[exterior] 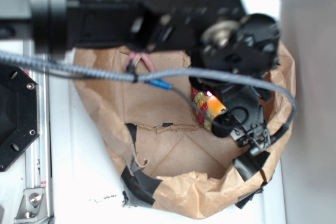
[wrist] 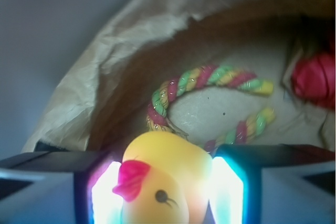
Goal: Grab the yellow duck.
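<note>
Wrist view puts the yellow duck (wrist: 160, 179) right between the two fingers of the end effector (wrist: 163, 192), whose lit pads (wrist: 227, 192) sit against its sides, so I'd say it is clamped on the duck, down inside the brown paper bag (wrist: 79, 93). From here the step looks like one of holding firm and coming straight up: the duck is smooth, glossy and rounded, the kind of thing that could squirt out of a pinch, so a steady squeeze across the widest part of the body seems wiser than a hard one near the head. Its bright pink beak (wrist: 131, 178) points out to the left and one small dark eye shows below it. Just behind lies a twisted rope toy (wrist: 210, 80), pink, green and yellow, fibrous and curled into an open loop; a lift should stay clear of it so the strands don't snag. A red crinkled thing (wrist: 315, 80) sits at the right edge, too blurred to name. In the exterior view the black arm leans over the paper bag (exterior: 173, 192), creased and soft-walled, patched with black tape (exterior: 139, 182), standing on a white table (exterior: 79, 171); only a scrap of orange and yellow shows under the end effector (exterior: 223, 116), and the bag's floppy rim could catch the arm's cable (exterior: 105, 71).
</note>
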Available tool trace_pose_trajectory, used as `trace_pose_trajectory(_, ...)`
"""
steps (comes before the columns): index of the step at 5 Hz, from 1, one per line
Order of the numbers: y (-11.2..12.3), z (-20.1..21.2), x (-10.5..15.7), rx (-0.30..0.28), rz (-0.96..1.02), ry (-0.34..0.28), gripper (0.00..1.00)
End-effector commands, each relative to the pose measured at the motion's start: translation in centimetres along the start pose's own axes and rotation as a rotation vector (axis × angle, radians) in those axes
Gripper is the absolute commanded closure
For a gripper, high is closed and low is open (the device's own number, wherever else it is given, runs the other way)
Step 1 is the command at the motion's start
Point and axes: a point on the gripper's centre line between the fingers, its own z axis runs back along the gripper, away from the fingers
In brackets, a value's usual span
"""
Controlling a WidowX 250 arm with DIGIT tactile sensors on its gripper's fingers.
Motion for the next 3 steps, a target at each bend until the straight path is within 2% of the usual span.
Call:
trace_pose_trajectory(1,0.4,3.5,0.3,0.039,-0.145,-0.034,1.0)
trace_pose_trajectory(2,1.4,4.4,-0.2,0.07,-0.148,-0.093,1.0)
trace_pose_trajectory(3,1.2,3.5,0.2,0.133,-0.138,-0.057,1.0)
